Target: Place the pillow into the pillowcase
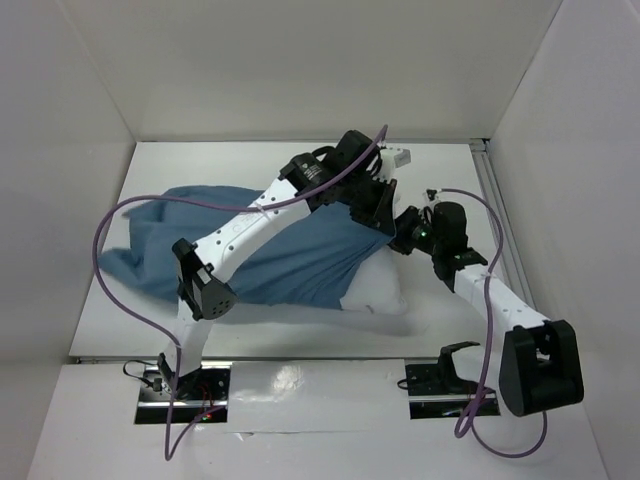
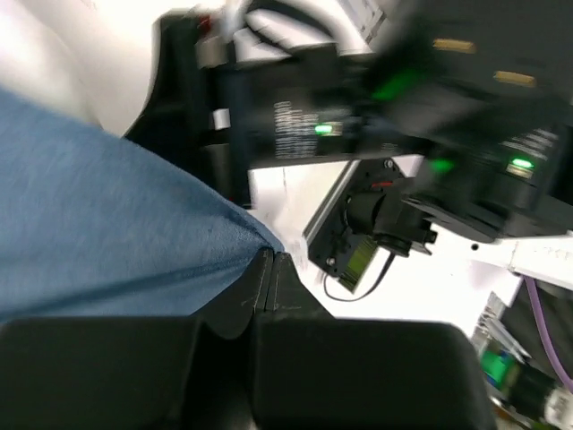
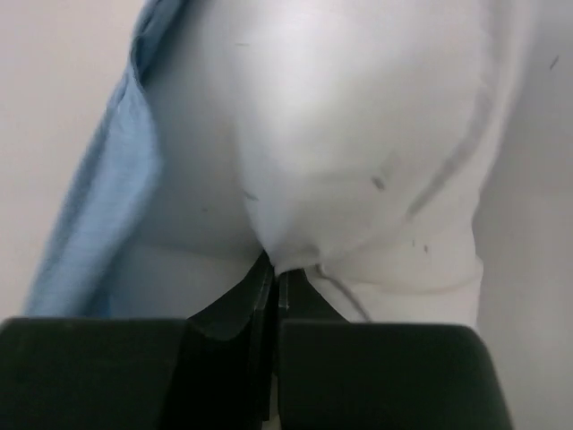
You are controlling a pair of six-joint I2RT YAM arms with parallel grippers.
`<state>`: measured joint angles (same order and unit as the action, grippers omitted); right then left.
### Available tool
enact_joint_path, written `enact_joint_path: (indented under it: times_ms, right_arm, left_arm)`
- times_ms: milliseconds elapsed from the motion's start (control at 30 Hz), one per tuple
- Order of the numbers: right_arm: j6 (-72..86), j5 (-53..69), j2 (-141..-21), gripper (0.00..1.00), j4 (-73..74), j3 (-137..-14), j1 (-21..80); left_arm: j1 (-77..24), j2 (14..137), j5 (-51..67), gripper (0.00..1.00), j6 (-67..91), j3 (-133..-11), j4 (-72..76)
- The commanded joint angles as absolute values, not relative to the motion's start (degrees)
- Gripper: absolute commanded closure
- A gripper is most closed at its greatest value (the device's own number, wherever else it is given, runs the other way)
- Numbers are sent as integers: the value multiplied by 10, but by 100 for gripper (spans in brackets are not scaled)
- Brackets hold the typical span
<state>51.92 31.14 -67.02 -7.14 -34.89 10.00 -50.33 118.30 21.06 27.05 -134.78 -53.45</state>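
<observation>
Overhead, white worktop (image 1: 300,165) boxed in by white walls (image 1: 60,150). Wrinkled blue pillowcase (image 1: 290,260) sprawls over its left and middle. Of the pillow (image 1: 385,292), only the right end shows, bare white, bulging from under the cloth's edge. Across the cloth lies the left arm (image 1: 250,225), diagonal, hiding a strip of it; a purple cable (image 1: 97,250) loops above the left side. At the cloth's right edge the left gripper (image 2: 270,266) is pinched tight on blue fabric. Close beside it, the right gripper (image 3: 273,270) is clamped on a fold of pillow fabric.
</observation>
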Motion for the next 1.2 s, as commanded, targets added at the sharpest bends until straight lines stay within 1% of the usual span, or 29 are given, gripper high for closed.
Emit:
enact_joint_path:
  times_ms: [0,33,67,100,133,167,200,233,267,300,333,400,433,467,500,533,567,600,633,700,733,800,833,900,967,1000,1100,1133,1167]
  right_arm:
    - [559,311,-619,100,-153,-337,125]
    - [553,303,-612,100,-144,-337,125]
    - [545,298,-603,99,-126,-337,125]
    - [531,287,-603,90,-75,-343,125]
    - [497,280,-595,76,-42,-351,118]
    - [478,271,-590,57,-7,-360,118]
    - [458,261,-583,27,27,-370,109]
    - [439,240,-564,18,89,-387,104]
    - [405,226,-555,12,121,-397,96]
    - [389,212,-538,6,153,-407,96]
    - [373,185,-532,5,211,-425,89]
    - [343,163,-518,2,261,-440,89]
    - [333,157,-505,2,281,-446,84]
    - [327,152,-498,0,314,-453,83]
    - [319,152,-491,0,330,-454,83]
    - [313,152,-477,0,361,-460,83]
    - [303,152,-470,0,374,-460,83]
    - [295,160,-462,0,387,-460,83]
    - [287,167,-449,1,398,-460,83]
    - [265,201,-444,3,426,-460,83]
    - [251,230,-435,3,433,-447,83]
    - [244,264,-429,5,441,-434,83]
    - [237,281,-422,5,441,-425,83]
    - [237,316,-422,6,431,-397,83]
    - [237,334,-416,9,416,-362,83]
    - [244,344,-416,9,394,-349,83]
    - [261,379,-426,17,308,-299,94]
    - [279,386,-433,21,282,-289,100]
    - [290,386,-453,27,253,-282,109]
  left_arm:
    - [-504,1154,306,100,308,-1329,-409]
    - [-496,1154,300,97,302,-1329,-420]
    - [-485,1154,300,70,302,-1329,-444]
    - [-479,1154,288,59,295,-1329,-460]
    - [-479,1145,263,50,278,-1329,-479]
    - [-470,1137,242,42,269,-1329,-498]
    - [-464,1109,214,35,262,-1329,-517]
    - [-464,1091,149,27,262,-1319,-553]
    - [-457,1070,117,25,253,-1308,-567]
    - [-451,1045,86,25,253,-1271,-576]
    - [-451,992,22,25,253,-1249,-591]
    - [-444,935,-30,25,271,-1166,-597]
    - [-439,905,-51,25,279,-1135,-597]
    - [-439,846,-91,27,304,-1105,-597]
    - [-439,817,-106,27,315,-1073,-597]
    - [-433,791,-139,27,329,-1009,-602]
    - [-433,745,-149,25,366,-978,-609]
    - [-428,724,-149,22,379,-944,-609]
    - [-422,706,-155,20,393,-878,-609]
    - [-422,666,-155,20,434,-818,-609]
    - [-417,654,-155,19,445,-760,-595]
    - [-417,631,-145,19,453,-708,-563]
    - [-417,631,-145,20,454,-669,-545]
    - [-411,631,-145,27,454,-641,-496]
    - [-396,656,-145,38,442,-635,-470]
    - [-396,668,-145,58,430,-635,-448]
    - [-382,717,-161,97,406,-659,-411]
    - [-382,733,-161,100,387,-671,-388]
    - [-375,748,-161,100,378,-698,-375]
